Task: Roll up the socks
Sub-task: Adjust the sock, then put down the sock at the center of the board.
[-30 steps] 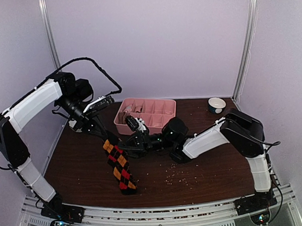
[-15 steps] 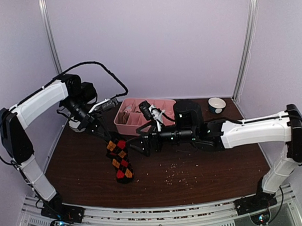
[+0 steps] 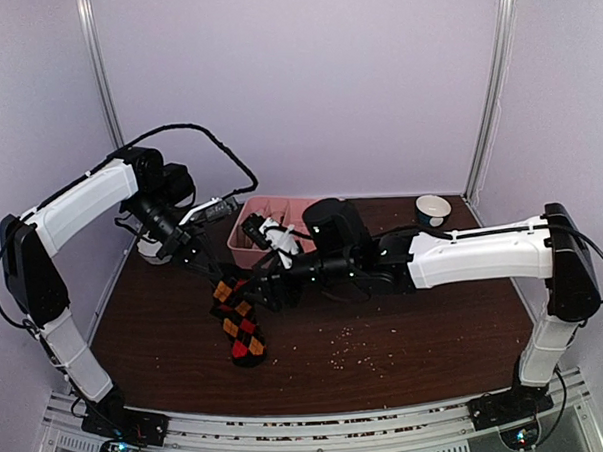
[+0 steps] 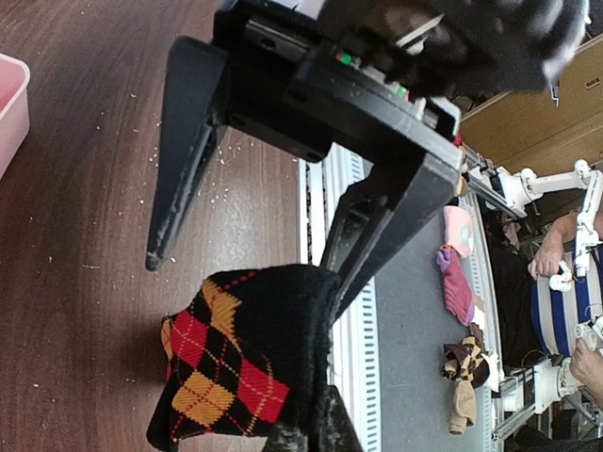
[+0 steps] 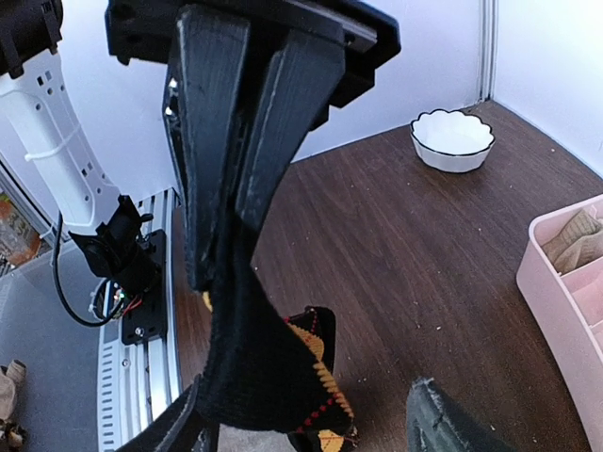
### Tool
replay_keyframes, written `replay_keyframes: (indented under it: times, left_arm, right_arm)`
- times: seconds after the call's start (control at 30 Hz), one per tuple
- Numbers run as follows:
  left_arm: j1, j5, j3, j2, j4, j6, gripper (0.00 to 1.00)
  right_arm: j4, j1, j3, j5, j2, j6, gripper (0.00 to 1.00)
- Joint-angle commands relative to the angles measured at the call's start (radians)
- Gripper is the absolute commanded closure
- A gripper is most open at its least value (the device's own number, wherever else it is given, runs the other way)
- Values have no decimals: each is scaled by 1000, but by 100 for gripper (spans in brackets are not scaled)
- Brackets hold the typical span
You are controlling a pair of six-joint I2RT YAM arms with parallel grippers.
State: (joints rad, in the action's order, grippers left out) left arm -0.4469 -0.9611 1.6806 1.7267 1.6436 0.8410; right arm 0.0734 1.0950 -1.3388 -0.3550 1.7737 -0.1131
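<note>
A black sock (image 3: 238, 324) with red and orange diamonds hangs from my left gripper (image 3: 198, 257), its toe end resting on the table. That gripper is shut on the sock's black cuff, seen at the bottom of the left wrist view (image 4: 311, 428). My right gripper (image 3: 264, 288) reaches in from the right and stands open around the sock's upper part. In the right wrist view the sock (image 5: 273, 367) lies against the right gripper's left finger, with a wide gap to its other fingertip (image 5: 438, 419). The left gripper's fingers (image 5: 212, 141) pinch the fabric above.
A pink compartment tray (image 3: 281, 212) with light fabric inside stands behind the grippers. A white bowl (image 3: 433, 210) sits at the back right corner. Crumbs dot the brown table (image 3: 387, 342). Other socks (image 4: 457, 287) lie on the floor past the table's front rail.
The right arm stretched out leftward and its gripper came up to the sock, opening wide and then narrowing. The sock was lifted, so less of it lies on the table.
</note>
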Motion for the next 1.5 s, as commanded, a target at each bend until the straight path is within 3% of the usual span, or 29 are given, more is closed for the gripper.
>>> replay_keyframes:
  times: [0.0, 0.1, 0.2, 0.3, 0.6, 0.7, 0.9, 1.07, 1.13, 1.27, 1.47]
  left_arm:
    - [-4, 15, -12, -8, 11, 2, 100]
    - [-5, 17, -12, -9, 11, 3, 100]
    - [-6, 11, -6, -10, 11, 4, 100]
    - [-4, 6, -6, -9, 12, 5, 100]
    - [-5, 36, 20, 29, 11, 19, 100]
    - [-5, 39, 99, 82, -3, -2, 100]
    - [-20, 142, 422, 238, -96, -105, 100]
    - [-64, 250, 721, 272, -220, -143, 100]
    - [-89, 241, 674, 233, -252, -102, 100]
    - [-180, 271, 339, 160, -294, -23, 100]
    - [-307, 342, -3, 238, -344, -8, 100]
  right_arm:
    - [120, -9, 18, 14, -20, -115, 34]
    - [234, -31, 61, -13, -33, -208, 40]
    - [300, -57, 85, -21, -30, -290, 57]
    - [334, -78, 103, -43, -21, -349, 64]
    - [260, -114, 188, 55, -113, -328, 47]
    - [130, -159, 227, 155, -147, -319, 51]
    - [-221, -303, 224, 369, -117, -338, 45]
    - [-217, -373, 269, 322, -100, -356, 44]
    - [-213, -377, 276, 325, -95, -361, 44]
    - [-223, -386, 236, 284, -34, -381, 44]
    - [-257, -397, 115, 201, 97, -388, 45]
